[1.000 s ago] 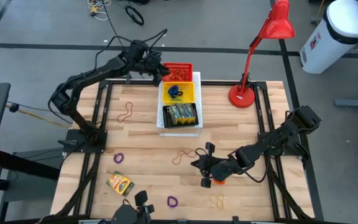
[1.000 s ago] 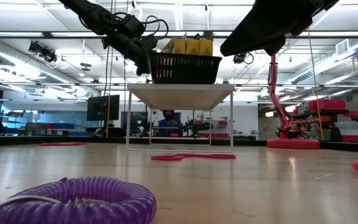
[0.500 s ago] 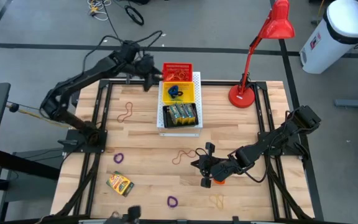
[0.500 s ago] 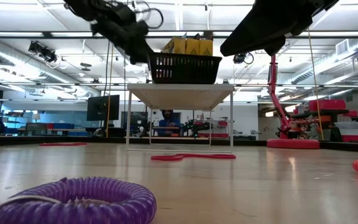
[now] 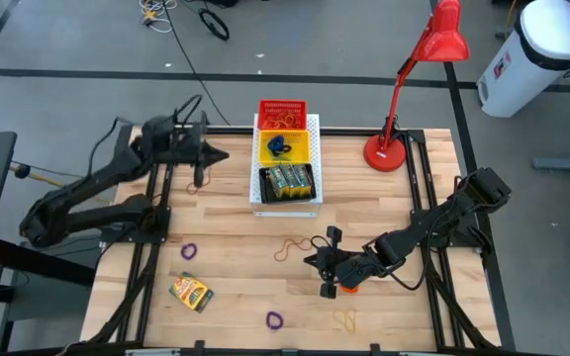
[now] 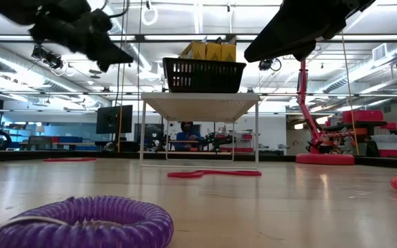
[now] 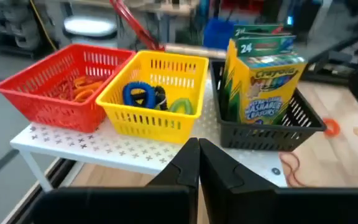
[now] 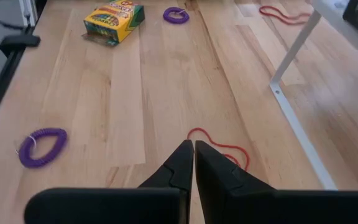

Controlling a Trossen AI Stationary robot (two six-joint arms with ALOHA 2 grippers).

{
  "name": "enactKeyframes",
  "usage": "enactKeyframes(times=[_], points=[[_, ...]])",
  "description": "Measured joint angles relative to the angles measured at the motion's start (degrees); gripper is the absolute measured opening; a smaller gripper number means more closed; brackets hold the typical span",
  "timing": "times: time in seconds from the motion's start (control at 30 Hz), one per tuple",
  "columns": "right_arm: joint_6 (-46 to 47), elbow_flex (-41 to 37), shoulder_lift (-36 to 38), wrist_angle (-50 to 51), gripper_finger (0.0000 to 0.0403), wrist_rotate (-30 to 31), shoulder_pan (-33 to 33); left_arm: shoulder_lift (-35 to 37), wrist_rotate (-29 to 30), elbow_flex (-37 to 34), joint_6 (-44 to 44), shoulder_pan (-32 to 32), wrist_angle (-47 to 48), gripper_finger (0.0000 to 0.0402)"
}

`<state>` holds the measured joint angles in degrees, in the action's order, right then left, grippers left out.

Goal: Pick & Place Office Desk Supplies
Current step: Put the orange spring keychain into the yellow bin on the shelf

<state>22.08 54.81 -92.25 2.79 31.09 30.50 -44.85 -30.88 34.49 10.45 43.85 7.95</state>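
Observation:
Three baskets stand in a row on the white perforated board point(image 5: 312, 124): a red one point(image 5: 282, 109) with rubber bands, a yellow one point(image 5: 283, 147) with elastic loops, and a black one point(image 5: 287, 182) with crayon boxes point(image 7: 266, 74). Loose on the table lie a crayon box point(image 5: 192, 292), two purple loops point(image 5: 188, 251) point(image 5: 275, 319) and a reddish rubber band point(image 5: 290, 247). My left gripper point(image 5: 218, 153) hangs shut and bare to the left of the baskets, pointing at them. My right gripper point(image 5: 313, 259) is shut in the air just right of the rubber band point(image 8: 219, 146).
The red desk lamp point(image 5: 404, 89) stands at the far right. An orange loop point(image 5: 347, 290) lies under my right arm, and a yellowish band point(image 5: 344, 318) lies near the front edge. Another rubber band point(image 5: 199, 180) lies below my left gripper. People sit beyond the table point(image 6: 185, 134).
My left gripper has drawn back from the red basket toward the table's left and near side. Its arm has folded in. The baskets and my right gripper have stayed where they were.

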Motion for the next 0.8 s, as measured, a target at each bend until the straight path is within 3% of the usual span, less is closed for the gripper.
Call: enactKeyframes(times=[0.2,0.43,0.53,0.63,0.7,0.8], points=[[-6.17,0.00,0.00,0.00,0.0027,0.29,-0.62,8.37,2.38,-16.39,-7.97,-2.63,-21.62,0.0015],[-5.73,0.00,0.00,-2.71,0.0027,0.39,-2.19,9.15,5.46,-30.18,-13.77,-4.71,-46.09,0.0014],[-0.32,0.02,-0.35,-3.29,0.0027,-1.09,-3.02,9.02,6.51,-32.83,-14.04,-4.91,-48.91,0.0014],[1.84,0.09,-0.26,-1.08,0.0025,-10.06,-4.30,9.02,6.80,-33.64,-14.11,-4.90,-49.27,0.0014],[4.73,0.09,0.03,4.61,0.0016,-13.72,-3.68,8.99,6.75,-33.65,-14.12,-4.90,-48.50,0.0014],[11.41,0.09,0.06,14.26,0.0005,-14.09,-0.28,8.74,6.85,-33.65,-14.06,-4.89,-48.48,0.0014]])
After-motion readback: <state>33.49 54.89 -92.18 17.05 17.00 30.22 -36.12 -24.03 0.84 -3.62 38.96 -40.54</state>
